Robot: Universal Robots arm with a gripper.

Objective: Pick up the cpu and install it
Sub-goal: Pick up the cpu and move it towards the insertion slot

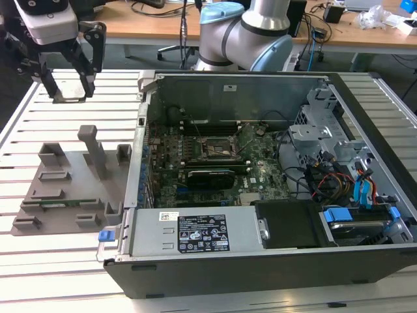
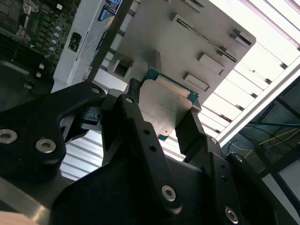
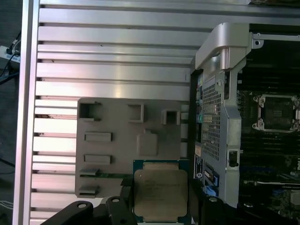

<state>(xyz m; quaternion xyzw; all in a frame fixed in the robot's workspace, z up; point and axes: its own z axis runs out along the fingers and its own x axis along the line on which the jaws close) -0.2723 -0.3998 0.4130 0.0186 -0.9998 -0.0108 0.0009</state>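
Black two-fingered gripper (image 1: 66,88) pinches the thin square cpu (image 3: 161,192), silvery metal top with a green rim, by opposite edges above the grey plastic tray with posts (image 3: 117,154). It looks light and stiff, and its underside is probably fragile, so an edge grip suits it.

Grey tray (image 1: 78,186) beside the open computer case (image 1: 260,264) — not quite touching — both on a slatted table (image 1: 39,274).

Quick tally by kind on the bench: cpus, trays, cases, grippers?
cpu: 1, held in the jaws
gripper: 1
grey tray: 1
computer case: 1
Total: 4
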